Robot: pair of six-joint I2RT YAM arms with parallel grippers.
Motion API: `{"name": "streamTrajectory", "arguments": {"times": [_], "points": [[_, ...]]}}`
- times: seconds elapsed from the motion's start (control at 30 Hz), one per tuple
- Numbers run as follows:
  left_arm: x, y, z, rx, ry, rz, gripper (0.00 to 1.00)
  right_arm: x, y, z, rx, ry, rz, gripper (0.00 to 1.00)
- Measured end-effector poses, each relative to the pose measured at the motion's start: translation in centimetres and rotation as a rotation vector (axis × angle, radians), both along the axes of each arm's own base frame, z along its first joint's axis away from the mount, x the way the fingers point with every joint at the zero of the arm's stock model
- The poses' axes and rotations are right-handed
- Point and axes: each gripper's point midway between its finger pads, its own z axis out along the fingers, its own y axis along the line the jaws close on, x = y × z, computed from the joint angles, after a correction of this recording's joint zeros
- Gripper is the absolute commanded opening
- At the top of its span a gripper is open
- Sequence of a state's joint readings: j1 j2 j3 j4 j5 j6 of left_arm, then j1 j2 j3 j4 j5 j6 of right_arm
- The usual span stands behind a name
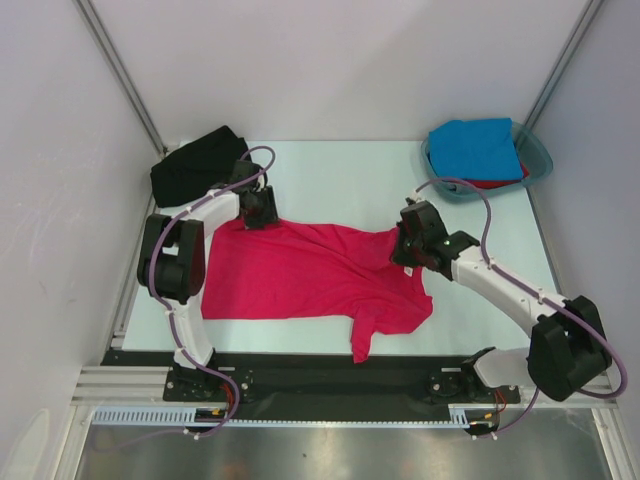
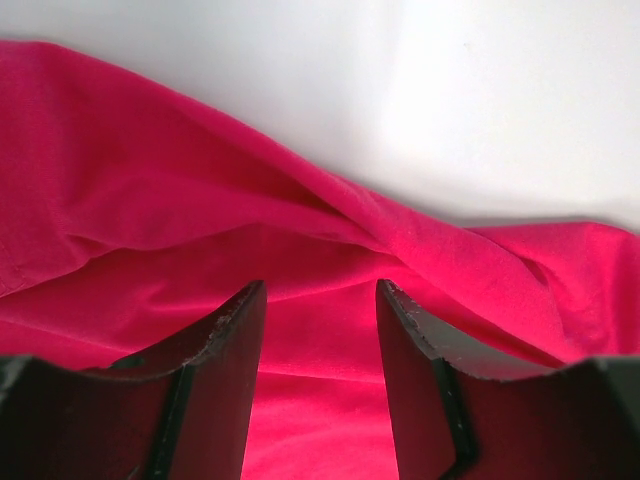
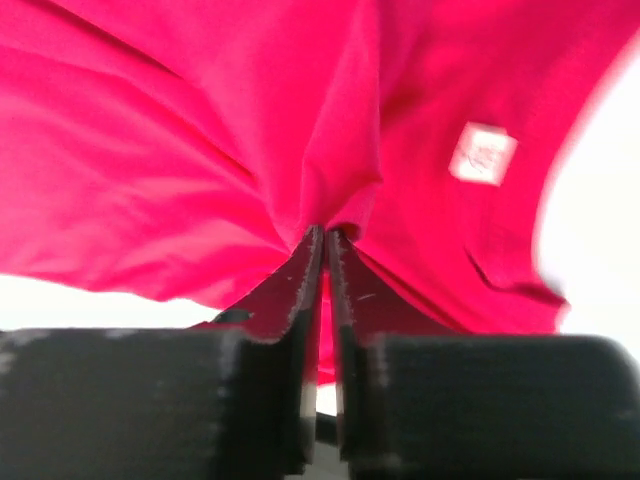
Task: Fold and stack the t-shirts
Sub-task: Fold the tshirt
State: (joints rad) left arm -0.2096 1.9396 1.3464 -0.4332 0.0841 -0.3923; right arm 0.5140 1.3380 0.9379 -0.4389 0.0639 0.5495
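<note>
Right tool [image 3: 325, 235]: jaws closed to a hairline on a pinched ridge of the pink shirt [image 1: 300, 275], with the white label [image 3: 482, 153] close to the grip, which suggests the collar end. Left tool [image 2: 320, 290]: jaws part open with a clear gap, set low at the shirt's far left edge. Cloth shows through the gap but nothing is clamped. The pink shirt lies spread across the middle of the table [image 1: 340, 170], wrinkled and unfolded, with one flap trailing toward the near edge. The black shirt [image 1: 195, 168] sits bunched in the far left corner, just behind the left tool; whether it is folded cannot be told. The blue shirt [image 1: 478, 147] rests on top in the tub [image 1: 540, 165] at far right, with a red shirt [image 1: 500, 183] showing under it. Assessment: the step in hand appears to be squaring up the pink shirt for its first fold, with only one end secured. The next move calls for the right tool to release the shirt. A pull from the right alone would likely bunch the shirt.
</note>
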Motion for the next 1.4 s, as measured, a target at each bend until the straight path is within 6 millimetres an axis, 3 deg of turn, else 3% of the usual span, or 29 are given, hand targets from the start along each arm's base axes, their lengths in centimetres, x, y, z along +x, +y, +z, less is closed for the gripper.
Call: {"name": "streamTrajectory", "arguments": {"times": [0.03,0.1,0.27,0.4,0.5,0.63,0.83,0.97,1.17,1.4], "points": [[0.0,0.0,0.0,0.0,-0.001,-0.001,0.54,-0.5,-0.4,-0.3,-0.011,0.012,-0.016,0.31],[0.0,-0.1,0.0,-0.001,-0.001,-0.003,0.54,-1.5,-1.4,-0.9,-0.037,0.034,-0.063,0.36],[0.0,-0.2,0.0,-0.001,-0.001,-0.006,0.54,-2.2,-4.4,-1.0,-0.128,0.013,-0.18,0.68],[0.0,-0.3,0.0,-0.001,-0.001,-0.006,0.54,-1.0,-6.3,-0.4,-0.189,-0.033,-0.229,0.68],[0.0,-0.3,0.0,-0.001,-0.002,-0.007,0.54,1.4,-7.3,-0.6,-0.198,-0.039,-0.26,0.66],[-0.1,-0.3,0.0,-0.001,-0.001,-0.007,0.54,5.0,-7.3,-3.2,-0.193,-0.01,-0.253,0.64],[-0.1,-0.2,0.0,0.002,0.0,-0.006,0.54,8.1,-6.1,-7.1,-0.148,0.046,-0.196,0.62],[-0.1,-0.2,-0.1,0.003,0.001,-0.006,0.54,9.9,-5.4,-6.1,-0.112,0.019,-0.166,0.61],[-0.3,-0.2,-0.7,0.006,0.018,-0.006,0.54,13.6,-4.0,-4.0,-0.04,-0.056,-0.128,0.52],[-0.4,-0.1,-1.0,0.011,0.028,-0.005,0.54,13.8,-4.3,-5.2,-0.032,-0.011,-0.126,0.54]]}}
